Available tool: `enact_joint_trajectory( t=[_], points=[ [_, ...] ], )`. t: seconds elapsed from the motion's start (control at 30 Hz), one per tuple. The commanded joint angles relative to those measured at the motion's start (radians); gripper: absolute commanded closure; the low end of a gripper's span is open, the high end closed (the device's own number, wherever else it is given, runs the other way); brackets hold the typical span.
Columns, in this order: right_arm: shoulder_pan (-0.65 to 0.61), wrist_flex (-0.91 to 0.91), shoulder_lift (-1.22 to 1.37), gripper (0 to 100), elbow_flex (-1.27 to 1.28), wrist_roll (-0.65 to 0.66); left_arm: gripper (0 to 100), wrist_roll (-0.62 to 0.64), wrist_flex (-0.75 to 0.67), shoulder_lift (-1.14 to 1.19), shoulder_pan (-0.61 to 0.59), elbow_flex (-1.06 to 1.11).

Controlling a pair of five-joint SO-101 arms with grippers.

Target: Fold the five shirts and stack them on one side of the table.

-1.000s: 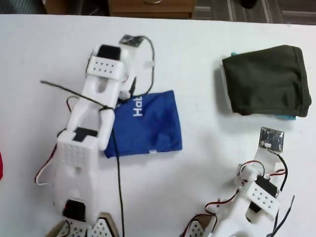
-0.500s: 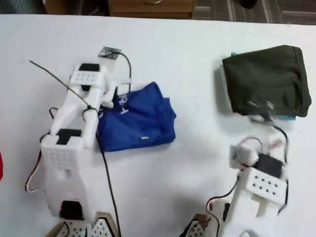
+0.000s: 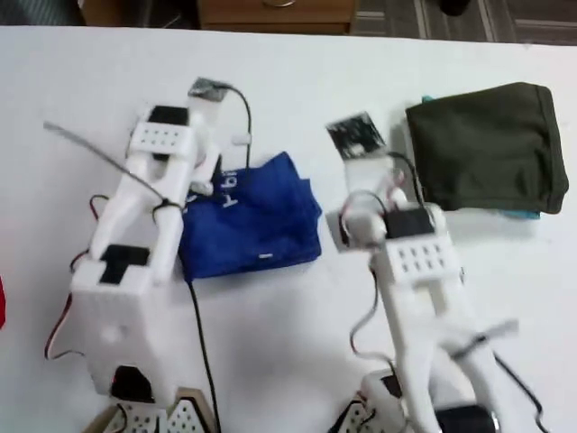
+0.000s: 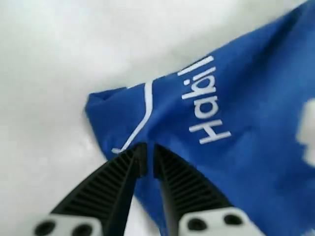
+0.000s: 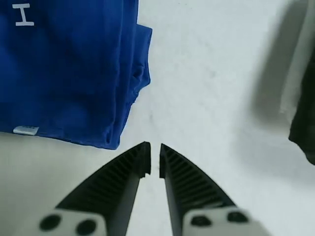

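A blue shirt (image 3: 261,221) with white lettering lies bunched on the white table (image 3: 361,72). My left gripper (image 3: 207,183) is at the shirt's far left edge and is slightly open above the blue fabric (image 4: 246,123), its fingertips (image 4: 140,152) over a corner. My right gripper (image 3: 345,225) hangs just right of the blue shirt (image 5: 64,73), above bare table, slightly open with nothing between its fingers (image 5: 142,157). A folded dark green shirt (image 3: 482,144) tops a stack at the far right, with a teal layer (image 3: 521,215) peeking out below it. The dark shirt's edge (image 5: 305,123) also shows in the right wrist view.
A red item (image 3: 2,302) shows at the table's left edge. A black cable (image 3: 203,334) trails from the left arm down to the front edge. Wooden furniture (image 3: 275,13) stands beyond the far edge. Bare table lies between the blue shirt and the dark stack.
The right arm swung from the front right corner to the gap between the blue shirt and the dark stack. The left gripper shifted left, and the flat blue shirt bunched up.
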Motion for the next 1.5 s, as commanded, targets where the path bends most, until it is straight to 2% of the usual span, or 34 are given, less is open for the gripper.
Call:
enact_joint_trajectory(
  t=[0.0, 0.17, 0.5, 0.8, 1.17, 1.4, 1.47],
  points=[
    [-0.056, 0.081, 0.145, 95.7, -0.218, -0.006, 95, 0.000, 0.078, -0.166, -0.023, -0.005],
    [-0.171, 0.125, 0.271, 95.7, -0.345, -0.005, 95, -0.012, 0.132, -0.199, -0.086, -0.004],
    [-0.283, 0.013, 0.441, 95.7, -0.347, -0.005, 95, -0.011, -0.049, -0.132, -0.167, 0.163],
    [-0.200, 0.091, 0.578, 97.9, -0.345, -0.005, 95, -0.006, -0.081, -0.137, -0.175, 0.188],
    [-0.153, 0.150, 0.581, 97.9, -0.236, 0.044, 95, -0.005, -0.184, -0.130, -0.167, 0.188],
    [-0.124, 0.125, 0.553, 97.9, -0.281, 0.044, 95, 0.000, -0.180, -0.133, -0.009, 0.163],
    [-0.125, 0.127, 0.516, 97.9, -0.313, 0.043, 95, 0.038, -0.178, -0.132, 0.032, 0.147]
  ],
)
